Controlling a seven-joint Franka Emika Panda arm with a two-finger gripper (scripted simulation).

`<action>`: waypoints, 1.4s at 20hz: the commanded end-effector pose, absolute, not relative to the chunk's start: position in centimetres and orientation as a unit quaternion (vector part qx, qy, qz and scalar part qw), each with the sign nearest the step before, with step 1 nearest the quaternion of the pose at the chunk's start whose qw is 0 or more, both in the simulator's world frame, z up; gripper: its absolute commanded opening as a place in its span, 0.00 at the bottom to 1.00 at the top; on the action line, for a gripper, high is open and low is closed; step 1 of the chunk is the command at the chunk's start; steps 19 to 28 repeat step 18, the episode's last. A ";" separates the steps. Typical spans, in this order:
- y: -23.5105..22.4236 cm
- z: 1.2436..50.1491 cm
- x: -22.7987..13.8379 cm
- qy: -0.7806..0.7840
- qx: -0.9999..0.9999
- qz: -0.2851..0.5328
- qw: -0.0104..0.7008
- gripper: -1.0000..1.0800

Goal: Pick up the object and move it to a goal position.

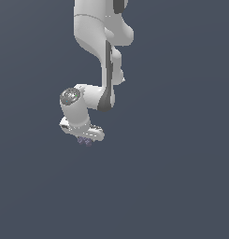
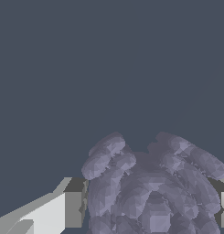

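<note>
The object [image 1: 85, 140] is seen in the exterior view as a tiny purplish, dark-speckled lump directly beneath the white gripper [image 1: 86, 138]; only its lower edge is exposed there, the rest being covered by the gripper body. In the wrist view the object [image 2: 150, 187] is shown far larger, as a cluster of rounded lavender lobes set between the two fingers [image 2: 73, 209]. The object's lower part is cut off by the frame edge, so its full outline cannot be made out. One finger is seen as a grey-and-white block touching the object's side; the other is only a thin sliver at the opposite picture edge, largely hidden behind the lobes. The jaws are closed against the object from both sides, and it is gripped between them.

In the exterior view the fingertips themselves are too small to be told apart. The arm [image 1: 95, 32] is cut off by the upper frame edge, so its base is not shown. A flat dark blue-grey background [image 1: 181, 177] is seen behind everything; whether the object is touching it or is held above it cannot be told.
</note>
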State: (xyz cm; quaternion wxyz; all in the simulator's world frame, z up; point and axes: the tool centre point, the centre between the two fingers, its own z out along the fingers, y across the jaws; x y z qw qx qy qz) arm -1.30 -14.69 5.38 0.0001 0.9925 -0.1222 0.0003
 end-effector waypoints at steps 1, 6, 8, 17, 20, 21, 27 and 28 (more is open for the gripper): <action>-16.5 5.5 -0.5 -0.121 0.993 0.000 0.000 0.00; -18.9 5.7 0.6 -0.121 0.993 0.000 0.000 0.00; -19.5 5.8 0.9 -0.121 0.993 0.000 0.000 0.00; -20.2 5.8 1.3 -0.121 0.993 0.000 0.000 0.00; -20.2 5.8 1.3 -0.121 0.993 0.000 0.000 0.00; -20.2 5.8 1.3 -0.121 0.993 0.000 0.000 0.00; -20.2 5.8 1.3 -0.121 0.993 0.000 0.000 0.00; -20.2 5.8 1.3 -0.121 0.993 0.000 0.000 0.00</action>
